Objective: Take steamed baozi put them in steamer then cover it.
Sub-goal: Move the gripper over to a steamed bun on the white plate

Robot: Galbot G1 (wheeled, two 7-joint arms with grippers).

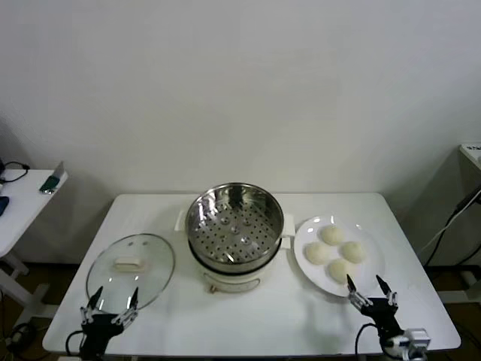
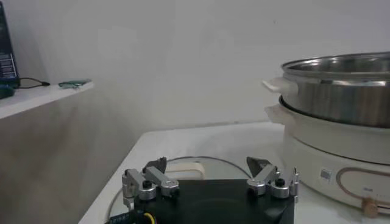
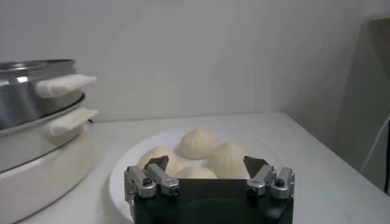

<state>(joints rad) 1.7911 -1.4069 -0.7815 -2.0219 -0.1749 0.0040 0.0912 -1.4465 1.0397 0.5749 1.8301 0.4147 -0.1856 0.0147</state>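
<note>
We see four steamed baozi [image 1: 336, 253] on a white plate [image 1: 371, 280], right of the open steamer [image 1: 234, 233].

The buns sit clustered together on the plate, which lies just beside the steamer's right handle; in the right wrist view the baozi [image 3: 196, 143] rise just beyond the gripper's tips. The steamer stands mid-table on its cream base, its perforated tray bare. To its left the cover [image 1: 131, 271] lies flat on the white table [image 1: 248, 316], handle up. Our right gripper [image 1: 370, 295] hovers at the plate's near edge, fingers spread wide and holding nothing. Our left gripper [image 1: 113, 307] sits at the cover's near rim, fingers likewise spread wide and empty. A side table [image 1: 22, 199] stands far left.
</note>
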